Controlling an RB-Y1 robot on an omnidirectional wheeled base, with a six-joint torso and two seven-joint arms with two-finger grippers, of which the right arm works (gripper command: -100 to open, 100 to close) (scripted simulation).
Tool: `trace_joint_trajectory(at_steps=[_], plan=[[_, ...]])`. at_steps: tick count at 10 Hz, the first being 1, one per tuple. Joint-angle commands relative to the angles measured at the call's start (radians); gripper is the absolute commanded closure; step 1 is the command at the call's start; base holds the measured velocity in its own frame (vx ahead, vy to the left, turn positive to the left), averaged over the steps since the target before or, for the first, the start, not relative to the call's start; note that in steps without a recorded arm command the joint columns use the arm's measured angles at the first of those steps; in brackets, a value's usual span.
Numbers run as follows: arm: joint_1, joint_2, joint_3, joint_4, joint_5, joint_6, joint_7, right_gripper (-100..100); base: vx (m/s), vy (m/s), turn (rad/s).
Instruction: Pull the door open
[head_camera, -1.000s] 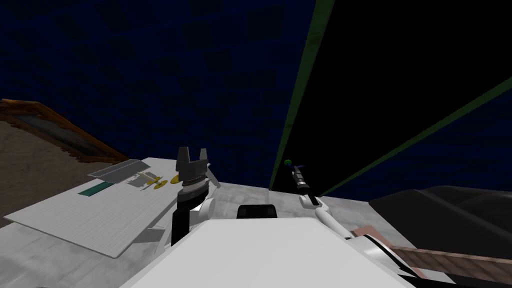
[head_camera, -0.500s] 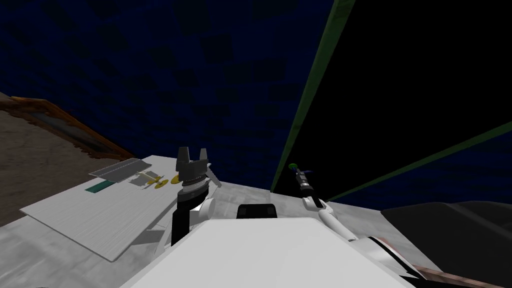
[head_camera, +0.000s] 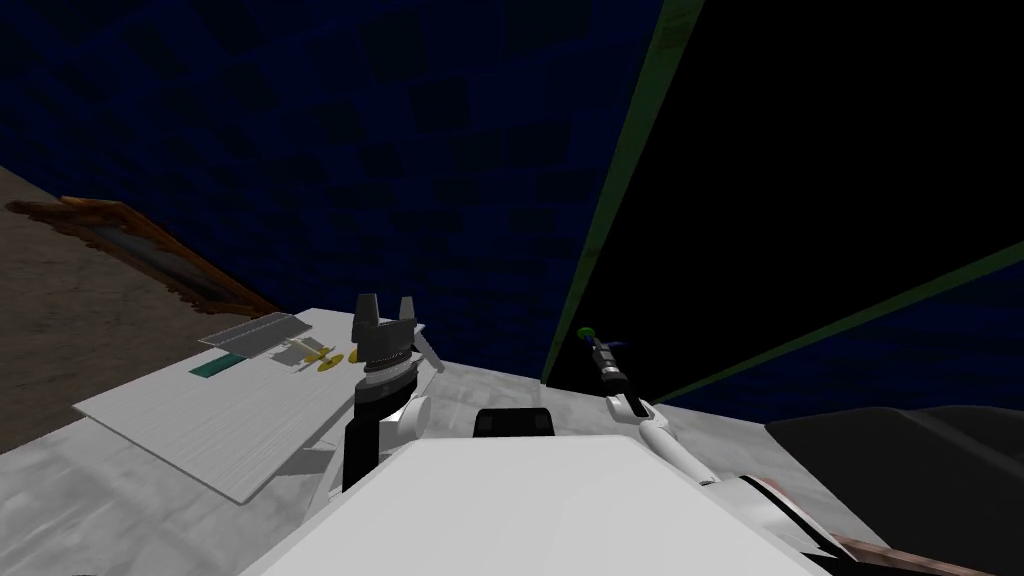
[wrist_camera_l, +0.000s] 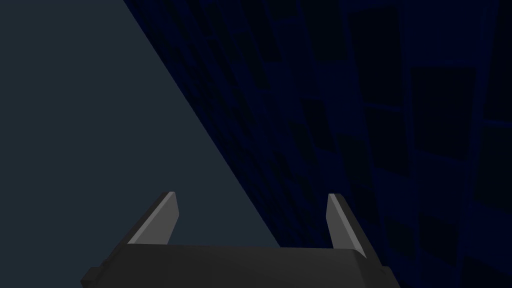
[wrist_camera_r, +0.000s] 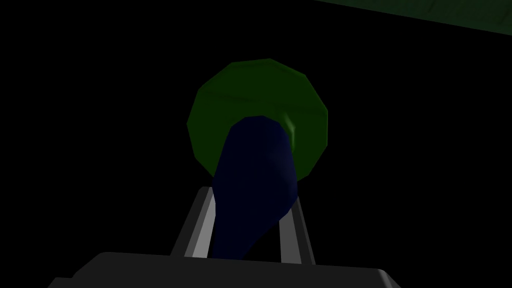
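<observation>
Blue wall (head_camera: 300, 150), one blue handle (wrist_camera_r: 255, 165) clamped in right claw (wrist_camera_r: 249, 199)

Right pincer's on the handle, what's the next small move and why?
Probably draw the right pincer straight back toward the body: its fingers press the sides of the handle, so the grip looks set. The left pincer stands open.

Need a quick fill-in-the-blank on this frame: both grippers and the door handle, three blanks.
1. The right gripper is shut on a dark ____ handle.
2. Behind the handle sits a round ____ disc.
3. The left gripper holds nothing and its fingers stand ____.
Missing words: blue; green; open.
</observation>
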Motion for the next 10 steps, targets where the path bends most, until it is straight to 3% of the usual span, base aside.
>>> trace_joint_trajectory(at_steps=[1,6,8,9,10], plan=[[0.008,-0.010,0.014,-0.002,0.003,-0.011,-0.013,100,-0.162,-0.063,0.116],[0.054,-0.072,0.077,-0.027,0.015,-0.059,-0.078,100,-0.220,-0.072,0.138],[0.066,-0.089,0.093,-0.033,0.018,-0.072,-0.094,100,-0.221,-0.103,0.126],[0.061,-0.075,0.095,-0.030,0.019,-0.066,-0.089,100,-0.086,-0.024,0.042],[0.079,-0.092,0.115,-0.031,0.017,-0.092,-0.105,100,-0.130,-0.037,0.135]])
